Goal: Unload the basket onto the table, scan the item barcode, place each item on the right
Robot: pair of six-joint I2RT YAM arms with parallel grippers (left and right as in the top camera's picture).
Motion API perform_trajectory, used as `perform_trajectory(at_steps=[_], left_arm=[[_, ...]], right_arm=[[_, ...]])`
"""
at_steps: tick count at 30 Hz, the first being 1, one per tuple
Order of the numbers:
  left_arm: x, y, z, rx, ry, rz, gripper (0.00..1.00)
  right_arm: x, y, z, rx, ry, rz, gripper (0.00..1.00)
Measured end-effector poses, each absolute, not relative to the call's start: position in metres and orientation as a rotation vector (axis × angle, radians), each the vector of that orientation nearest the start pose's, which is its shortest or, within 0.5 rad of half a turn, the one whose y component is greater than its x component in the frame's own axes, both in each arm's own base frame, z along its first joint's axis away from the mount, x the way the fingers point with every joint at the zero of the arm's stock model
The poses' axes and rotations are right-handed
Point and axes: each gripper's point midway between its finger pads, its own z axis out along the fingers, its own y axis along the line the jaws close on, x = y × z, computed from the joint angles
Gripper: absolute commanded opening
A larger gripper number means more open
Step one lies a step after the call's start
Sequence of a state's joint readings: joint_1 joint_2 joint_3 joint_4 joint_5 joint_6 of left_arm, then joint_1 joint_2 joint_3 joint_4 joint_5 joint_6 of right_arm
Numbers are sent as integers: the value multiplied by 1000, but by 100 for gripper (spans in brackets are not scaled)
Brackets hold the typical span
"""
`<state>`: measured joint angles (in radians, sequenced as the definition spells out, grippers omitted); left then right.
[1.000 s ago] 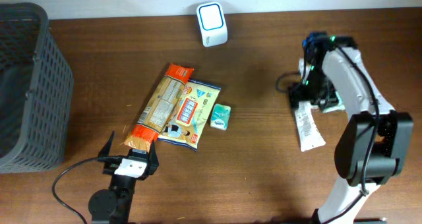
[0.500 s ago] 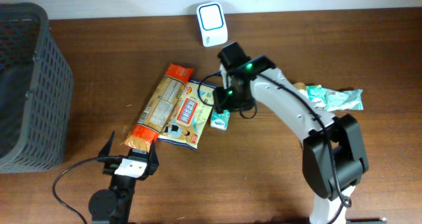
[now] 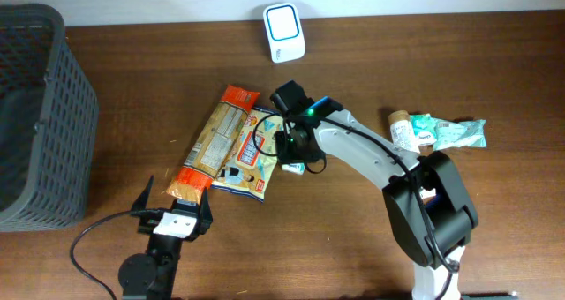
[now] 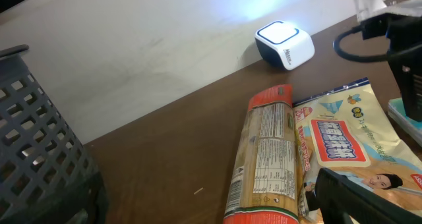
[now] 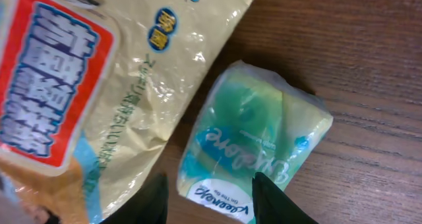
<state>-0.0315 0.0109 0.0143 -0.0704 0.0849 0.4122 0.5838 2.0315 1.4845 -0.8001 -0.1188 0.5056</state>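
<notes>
A small green tissue pack [image 3: 297,167] [image 5: 254,145] lies flat on the table beside a cream snack bag [image 3: 252,150] [image 5: 86,85]. My right gripper [image 3: 294,150] [image 5: 211,184] is low over the pack, one black finger on each side of its near end. The jaws are open and narrow, and the left finger stands a little clear of the wrapper. A long orange pasta pack [image 3: 214,141] [image 4: 267,151] lies left of the bag. The white scanner [image 3: 283,32] [image 4: 285,43] stands at the far edge. My left gripper [image 3: 174,213] rests open near the front edge, empty.
A dark mesh basket [image 3: 35,115] [image 4: 39,151] fills the left side. A small tube [image 3: 402,128] and a teal packet [image 3: 450,132] lie on the right. The right arm's cable loops over the snack bag.
The right arm has swung from the table's right side to the middle and come down over the tissue pack, its jaws narrowing. The left arm has not moved.
</notes>
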Motion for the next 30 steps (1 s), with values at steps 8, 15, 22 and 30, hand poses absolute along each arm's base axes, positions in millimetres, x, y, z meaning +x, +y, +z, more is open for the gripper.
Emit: perform_trajectory(at_steps=[8, 15, 22, 30], left_arm=[[245, -22, 161, 425, 1586, 222, 99], [245, -22, 161, 425, 1586, 222, 99], [245, -22, 161, 425, 1586, 222, 99], [245, -22, 161, 425, 1586, 222, 99]], right_arm=[[344, 237, 29, -113, 3023, 193, 38], [350, 213, 28, -201, 3009, 54, 39], [383, 186, 48, -368, 2970, 78, 50], [372, 247, 74, -406, 2931, 247, 52]])
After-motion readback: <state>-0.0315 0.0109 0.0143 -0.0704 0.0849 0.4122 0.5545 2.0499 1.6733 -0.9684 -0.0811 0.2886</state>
